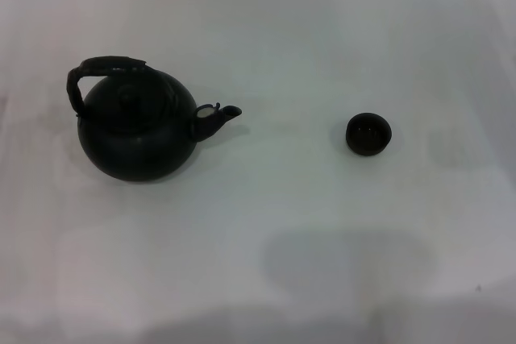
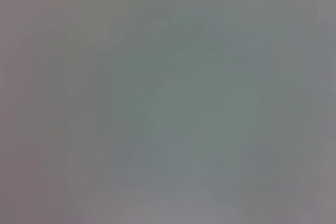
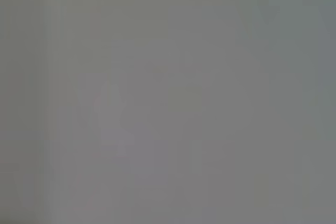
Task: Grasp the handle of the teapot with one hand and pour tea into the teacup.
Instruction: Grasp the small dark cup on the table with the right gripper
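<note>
Nothing's really kicked off here: the teapot sits upright on the white counter over on the left, handle arched up and untouched, spout aimed at the teacup, which is well apart to the right. Neither claw shows in any view, so can't tell their state. Grab, carry and pour are all left.

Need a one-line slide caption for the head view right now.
Black teapot with its arched handle untouched, spout toward the small teacup standing apart on a white table; neither pincer in view.
</note>
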